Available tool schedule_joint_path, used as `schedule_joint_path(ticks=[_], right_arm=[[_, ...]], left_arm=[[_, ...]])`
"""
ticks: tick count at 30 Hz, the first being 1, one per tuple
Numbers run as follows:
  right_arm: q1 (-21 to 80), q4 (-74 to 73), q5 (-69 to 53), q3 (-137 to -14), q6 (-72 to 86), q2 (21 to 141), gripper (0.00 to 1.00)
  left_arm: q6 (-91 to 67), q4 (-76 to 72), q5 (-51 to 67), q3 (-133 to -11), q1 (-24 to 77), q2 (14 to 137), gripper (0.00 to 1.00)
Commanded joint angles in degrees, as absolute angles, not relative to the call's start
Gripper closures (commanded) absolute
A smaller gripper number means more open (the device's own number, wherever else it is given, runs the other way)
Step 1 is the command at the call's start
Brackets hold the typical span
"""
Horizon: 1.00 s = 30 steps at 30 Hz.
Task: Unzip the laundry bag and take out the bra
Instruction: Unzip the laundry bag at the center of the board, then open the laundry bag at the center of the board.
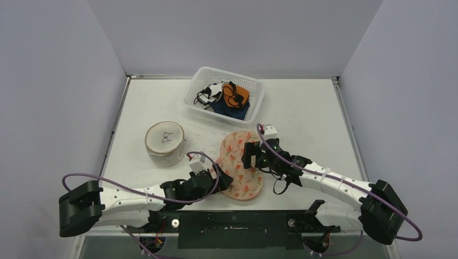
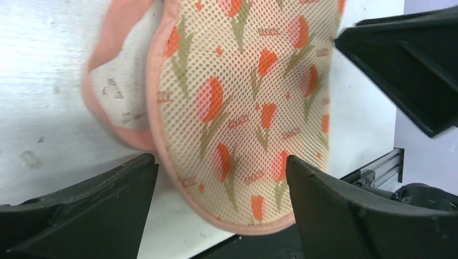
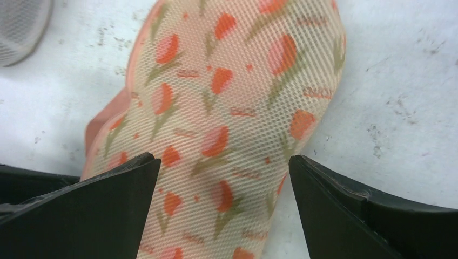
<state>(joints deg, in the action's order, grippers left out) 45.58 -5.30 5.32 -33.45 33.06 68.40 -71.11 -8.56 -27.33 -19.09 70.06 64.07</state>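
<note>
Walls [image 1: 232, 32] of plain grey close in the back and both sides of a white, scuffed worktop [image 1: 302, 108], with a black rail [image 1: 232, 226] along its near edge. At the far centre stands a white slatted basket [image 1: 258, 86] holding dark blue and orange garments with black straps. A round mesh case [image 1: 164, 141] with a tan band sits left of centre.

The laundry bag [image 1: 241, 164], flat peach mesh printed with orange tulips and edged in pink, lies near the front edge between the two arms. One pink-trimmed layer shows beside it on its left. Whether the bra is inside cannot be told.

The right pincer [image 3: 224, 157] has its jaws spread wide over the middle of the bag, gripping nothing. The left pincer [image 2: 221, 160] is equally wide apart, straddling the bag's near end and holding nothing. Contact with the mesh is unclear for both.
</note>
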Motion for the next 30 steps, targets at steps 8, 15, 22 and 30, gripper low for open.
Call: schedule_joint_path(ticks=[8, 15, 22, 30], right_arm=[[64.3, -20.5, 17.2, -43.3, 28.9, 62.2, 0.13], [73.0, -15.1, 24.1, -48.0, 29.2, 74.1, 0.25], [74.9, -13.5, 26.4, -55.8, 27.5, 86.1, 0.3], [76.5, -17.1, 31.5, -61.5, 27.4, 94.0, 0.37]], left_arm=[[-73.7, 16.9, -34.1, -19.9, 71.0, 40.2, 0.12], [-71.8, 25.6, -40.8, -20.6, 70.9, 24.4, 0.13], [-74.2, 33.5, -44.2, -20.5, 70.9, 16.7, 0.13], [-76.2, 36.3, -45.0, -19.6, 70.9, 13.7, 0.13]])
